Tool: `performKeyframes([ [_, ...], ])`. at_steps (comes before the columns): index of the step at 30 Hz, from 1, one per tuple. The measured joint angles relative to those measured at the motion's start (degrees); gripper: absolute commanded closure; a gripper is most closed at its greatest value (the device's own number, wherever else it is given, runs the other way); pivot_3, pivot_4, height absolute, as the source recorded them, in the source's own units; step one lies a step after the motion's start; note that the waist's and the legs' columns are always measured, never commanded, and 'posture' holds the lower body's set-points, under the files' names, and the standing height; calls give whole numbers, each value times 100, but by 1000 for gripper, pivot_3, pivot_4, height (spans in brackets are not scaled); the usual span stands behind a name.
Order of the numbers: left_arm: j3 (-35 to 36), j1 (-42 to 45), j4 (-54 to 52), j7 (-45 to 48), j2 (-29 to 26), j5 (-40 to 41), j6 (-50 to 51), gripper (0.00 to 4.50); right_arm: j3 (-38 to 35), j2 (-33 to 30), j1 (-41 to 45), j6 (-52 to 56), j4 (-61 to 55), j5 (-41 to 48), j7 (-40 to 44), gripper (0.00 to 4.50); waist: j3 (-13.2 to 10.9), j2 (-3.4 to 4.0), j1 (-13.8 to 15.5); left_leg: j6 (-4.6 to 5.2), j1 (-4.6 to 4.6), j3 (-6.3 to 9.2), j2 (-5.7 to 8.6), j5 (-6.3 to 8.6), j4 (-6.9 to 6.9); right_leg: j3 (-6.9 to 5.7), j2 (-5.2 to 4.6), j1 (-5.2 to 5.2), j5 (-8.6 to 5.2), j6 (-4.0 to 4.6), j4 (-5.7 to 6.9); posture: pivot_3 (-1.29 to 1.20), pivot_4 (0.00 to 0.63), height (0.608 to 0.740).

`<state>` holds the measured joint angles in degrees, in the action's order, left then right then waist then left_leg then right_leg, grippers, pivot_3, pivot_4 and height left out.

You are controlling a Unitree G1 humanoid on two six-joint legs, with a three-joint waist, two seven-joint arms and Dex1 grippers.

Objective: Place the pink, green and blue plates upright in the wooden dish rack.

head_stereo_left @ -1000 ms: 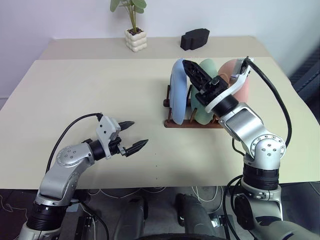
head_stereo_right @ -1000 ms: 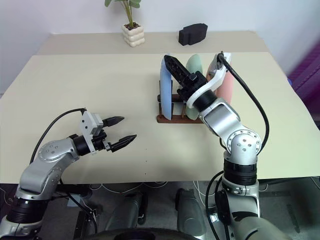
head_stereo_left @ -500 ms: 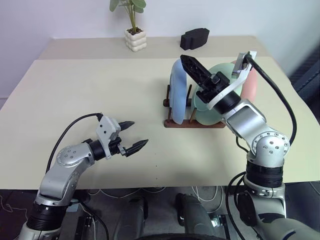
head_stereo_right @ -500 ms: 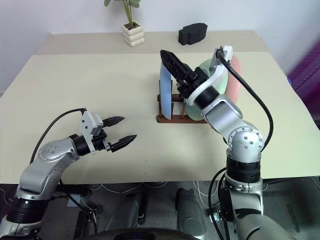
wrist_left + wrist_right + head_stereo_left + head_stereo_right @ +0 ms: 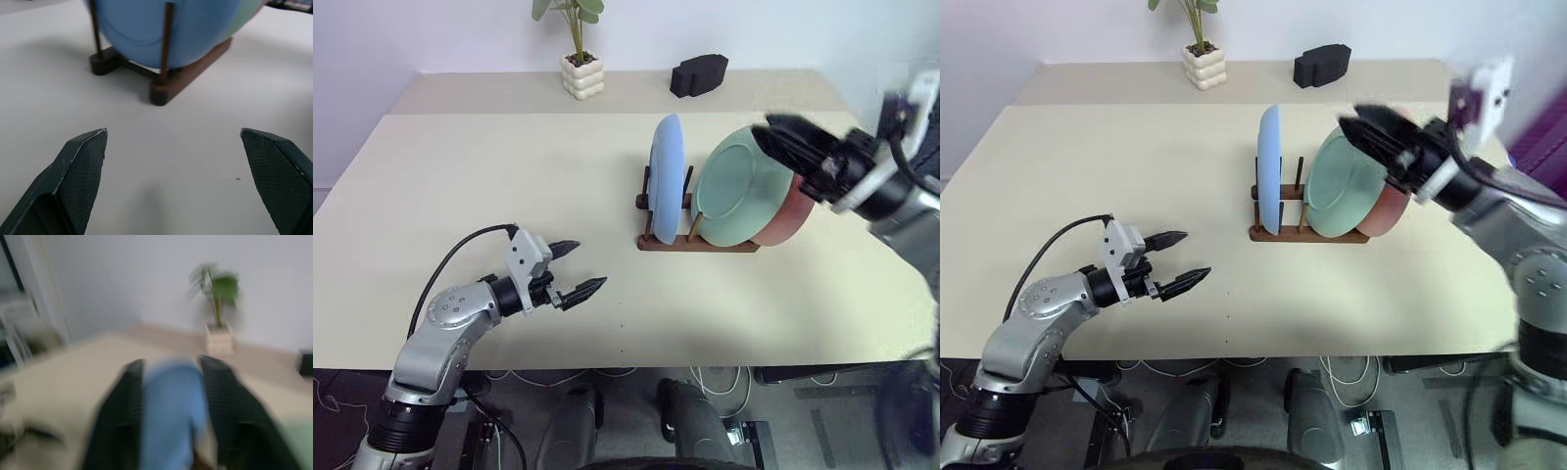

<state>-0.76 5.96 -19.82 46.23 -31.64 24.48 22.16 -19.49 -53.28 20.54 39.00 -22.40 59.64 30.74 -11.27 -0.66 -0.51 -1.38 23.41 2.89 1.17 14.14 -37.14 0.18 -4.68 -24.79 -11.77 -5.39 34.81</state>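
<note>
**Seemingly the last plate was in – only the retreat remained**

All three plates stood in the wooden dish rack (image 5: 695, 243) on the table (image 5: 509, 157). The blue plate (image 5: 666, 176) stood almost straight up, edge-on, at the end of the rack nearer the robot's left. The green plate (image 5: 739, 191) came next, tilted back with its face showing. The pink plate (image 5: 793, 215) stood just behind it, mostly hidden, and the two looked to be touching or nearly so.

The right gripper (image 5: 771, 127) hung in the air just above the green and pink plates, holding none of them. It was blurred, fairly narrow and closing. The left gripper (image 5: 589, 263) hovered low over bare table, well apart from the rack, with its jaws spread wide and nothing between them.

By my judgement the placing step was over. What the next move called for was care – taking the right arm clear without brushing the leaning green plate, then checking that the two tilted plates sat between pegs rather than merely propped on each other.
</note>
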Motion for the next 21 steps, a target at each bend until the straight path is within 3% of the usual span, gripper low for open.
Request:
performKeyframes([
  [7,-347,355,43,226,194,25,5,0,-412,-738,-1601,-178,-465,-1089,1240,4484,-1,-2,-8,0,-3,-9,-1,1,-1,0,4,3,-2,-6,-12,0,150,736],
  [21,-449,377,169,232,189,-11,2,0,6,-625,-1700,-505,-241,-2500,1354,4484,0,-4,2,0,-2,-10,0,1,-2,0,3,16,5,-1,-37,0,150,736],
])
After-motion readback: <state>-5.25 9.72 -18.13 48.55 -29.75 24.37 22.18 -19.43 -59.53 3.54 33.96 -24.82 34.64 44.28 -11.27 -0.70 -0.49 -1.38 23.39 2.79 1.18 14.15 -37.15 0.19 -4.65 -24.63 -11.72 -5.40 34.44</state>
